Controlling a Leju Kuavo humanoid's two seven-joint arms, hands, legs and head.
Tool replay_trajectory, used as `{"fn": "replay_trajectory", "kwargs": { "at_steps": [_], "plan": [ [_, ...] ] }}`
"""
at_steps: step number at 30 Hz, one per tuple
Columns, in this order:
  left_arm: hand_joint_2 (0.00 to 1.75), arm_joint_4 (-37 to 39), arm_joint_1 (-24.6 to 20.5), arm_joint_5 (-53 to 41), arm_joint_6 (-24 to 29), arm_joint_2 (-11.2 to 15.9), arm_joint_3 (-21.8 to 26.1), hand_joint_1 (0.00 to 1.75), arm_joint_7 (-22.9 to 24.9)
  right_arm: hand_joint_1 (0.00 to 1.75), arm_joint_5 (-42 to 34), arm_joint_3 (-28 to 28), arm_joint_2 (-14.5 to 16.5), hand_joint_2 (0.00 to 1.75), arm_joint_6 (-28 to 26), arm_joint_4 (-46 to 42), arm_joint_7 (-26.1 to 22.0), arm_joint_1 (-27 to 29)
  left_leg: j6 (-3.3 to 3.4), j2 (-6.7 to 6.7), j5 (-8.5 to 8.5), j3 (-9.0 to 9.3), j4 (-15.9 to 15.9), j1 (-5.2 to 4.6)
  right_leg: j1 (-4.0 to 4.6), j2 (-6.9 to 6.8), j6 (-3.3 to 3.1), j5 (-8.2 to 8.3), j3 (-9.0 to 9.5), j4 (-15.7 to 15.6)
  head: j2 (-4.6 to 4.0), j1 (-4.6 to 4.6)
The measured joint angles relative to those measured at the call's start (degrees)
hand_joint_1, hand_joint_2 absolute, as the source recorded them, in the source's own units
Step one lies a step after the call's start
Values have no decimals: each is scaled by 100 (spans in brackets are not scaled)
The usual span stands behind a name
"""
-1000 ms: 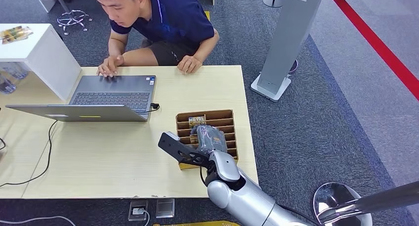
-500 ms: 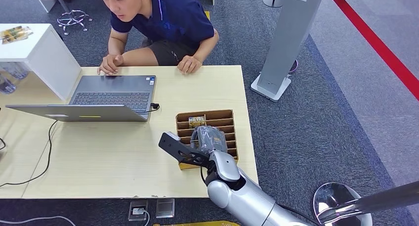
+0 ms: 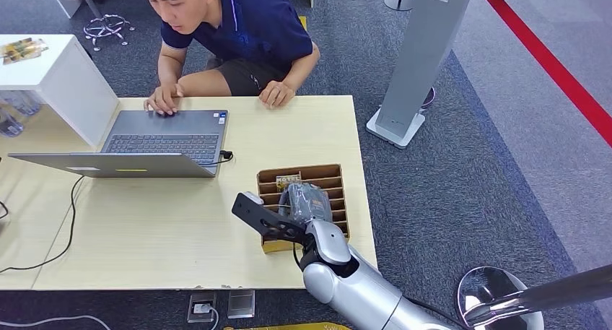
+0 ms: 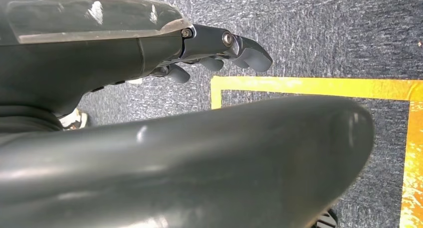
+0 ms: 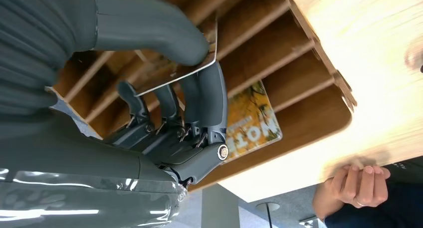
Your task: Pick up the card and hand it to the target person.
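A brown slotted card holder [image 3: 328, 177] stands on the wooden table near its right edge. My right hand [image 3: 307, 201] reaches down into its middle slots. In the right wrist view the thick thumb and the dark fingers [image 5: 209, 98] pinch a thin pale card [image 5: 182, 73] by its edge, above the dividers. A second, yellow printed card [image 5: 251, 122] lies in a farther slot [image 3: 289, 177]. The person [image 3: 238, 27] leans on the far side of the table, one hand [image 3: 276, 94] resting on its edge. My left hand [image 4: 219, 51] hangs over the carpet, holding nothing, fingers loosely apart.
An open laptop [image 3: 159, 139] with a cable sits at the table's left half, next to a white cabinet [image 3: 65, 77]. A grey stand [image 3: 418, 63] rises on the carpet to the right. Yellow floor tape [image 4: 309, 86] lies below my left hand.
The card holder has shifted slightly toward me under my right hand. The person's head has lifted and a hand moved on the laptop.
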Motion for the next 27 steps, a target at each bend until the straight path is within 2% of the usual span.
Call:
{"fn": "replay_trajectory", "kwargs": {
  "at_steps": [6, 12, 21, 24, 27],
  "plan": [
    [0, -3, 11, 73, -10, -3, 120, 0, -69, 152, 31, -11, -17, 175, -150, -114, -174, 17, 0, 0, 2, -1, -1, 0, 0, 0, 0, 1, -2, 0, 0, 0],
    [0, -2, 15, 72, -59, -5, 133, 0, -110, 152, 31, 27, -215, 175, -281, -946, -477, 82, 0, -2, -2, -9, 8, 0, 0, -2, 1, -2, -8, 7, 0, 0],
    [0, -3, 17, -58, -211, 25, 31, 0, -279, 152, 691, -127, -739, 175, -972, -2965, -1884, 147, 2, -13, -3, -18, 15, 0, 0, -13, 2, -6, -14, 11, 0, 0],
    [0, 0, 16, -105, -250, 36, -12, 0, -316, 152, 761, -123, -739, 175, -985, -3052, -2122, 20, 2, -12, -3, -19, 17, 0, 0, -12, 2, -6, -16, 13, 0, 0],
    [0, 8, 9, -169, -285, 41, -75, 0, -359, 152, 726, -17, -532, 175, -904, -2534, -2415, -335, 1, -4, -2, -15, 14, -1, -1, -4, 1, -3, -16, 12, 0, 0]
  ]
}}
